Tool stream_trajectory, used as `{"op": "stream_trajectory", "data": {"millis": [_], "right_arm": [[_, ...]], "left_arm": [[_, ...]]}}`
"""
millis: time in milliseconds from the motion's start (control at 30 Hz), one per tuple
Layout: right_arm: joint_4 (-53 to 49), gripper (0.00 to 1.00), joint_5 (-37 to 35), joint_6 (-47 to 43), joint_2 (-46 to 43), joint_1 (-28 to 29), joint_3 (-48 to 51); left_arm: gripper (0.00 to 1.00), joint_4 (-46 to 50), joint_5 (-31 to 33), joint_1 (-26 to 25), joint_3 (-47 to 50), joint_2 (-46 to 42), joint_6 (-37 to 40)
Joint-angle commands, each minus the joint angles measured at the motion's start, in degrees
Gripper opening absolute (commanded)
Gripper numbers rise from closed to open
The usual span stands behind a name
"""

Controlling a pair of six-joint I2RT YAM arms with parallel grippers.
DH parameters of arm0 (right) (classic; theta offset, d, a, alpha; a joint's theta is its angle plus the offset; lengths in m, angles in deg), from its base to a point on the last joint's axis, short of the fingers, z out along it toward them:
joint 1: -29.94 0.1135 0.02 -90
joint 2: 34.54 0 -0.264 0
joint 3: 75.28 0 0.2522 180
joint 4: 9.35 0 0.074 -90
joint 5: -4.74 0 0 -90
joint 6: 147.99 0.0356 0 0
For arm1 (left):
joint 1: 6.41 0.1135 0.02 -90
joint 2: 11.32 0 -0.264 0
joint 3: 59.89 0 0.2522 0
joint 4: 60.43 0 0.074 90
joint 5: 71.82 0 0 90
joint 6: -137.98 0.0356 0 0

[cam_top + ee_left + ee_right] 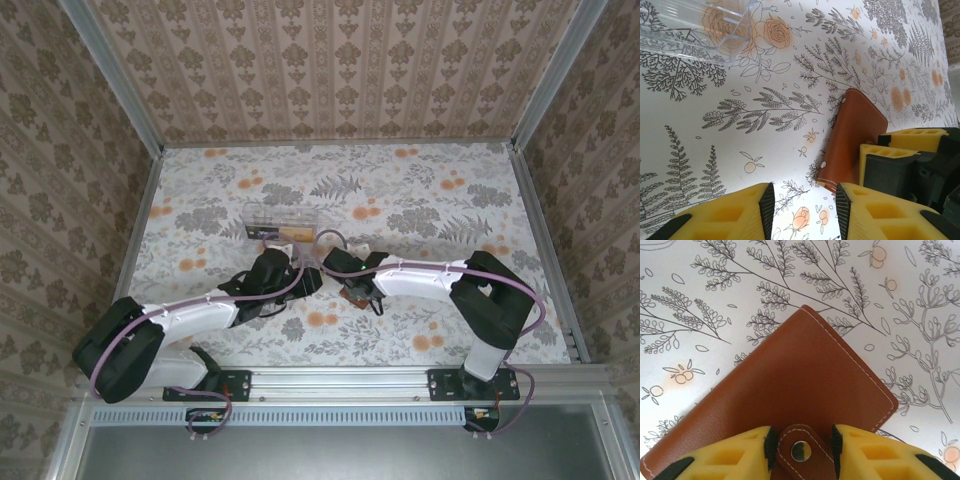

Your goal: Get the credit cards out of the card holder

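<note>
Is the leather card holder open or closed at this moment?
Closed: the card holder lies folded flat, only its outer cover showing, with the snap strap over its edge.

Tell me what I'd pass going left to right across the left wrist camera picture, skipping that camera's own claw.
Clear plastic box → brown wallet → right claw

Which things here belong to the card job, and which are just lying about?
Job: card holder, snapped shut; right gripper, at its snap tab; left gripper, open beside it.
Lying about: clear plastic box; floral table cover.
</note>
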State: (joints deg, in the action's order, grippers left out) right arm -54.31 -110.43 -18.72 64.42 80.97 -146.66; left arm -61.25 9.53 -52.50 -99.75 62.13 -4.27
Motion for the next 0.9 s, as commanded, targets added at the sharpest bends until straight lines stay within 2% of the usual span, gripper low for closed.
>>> {"op": "stream_trajectory", "data": {"millis": [0, 267, 567, 867], "right_arm": [[0.1, 0.35, 2.8, 0.5, 0.4, -1.3, 3.1], [2.2, 0.0, 4.0, -0.9, -1.5, -1.5, 4.2], [3.4, 0.0, 5.1, -4.3, -6.1, 0.4, 3.7], [4.4, 0.0, 5.1, -4.5, -6.8, 1.9, 3.1]], "left_arm": [[0.4, -0.5, -0.7, -0.3, -0.5, 0.5, 1.4], [0.4, -0.7, -0.7, -1.2, -1.3, 1.4, 1.8], [0.38, -3.5, -1.5, -3.0, -3.3, 5.6, 1.1], [0.18, -7.5, -4.3, -4.7, -7.8, 14.4, -0.3]]}}
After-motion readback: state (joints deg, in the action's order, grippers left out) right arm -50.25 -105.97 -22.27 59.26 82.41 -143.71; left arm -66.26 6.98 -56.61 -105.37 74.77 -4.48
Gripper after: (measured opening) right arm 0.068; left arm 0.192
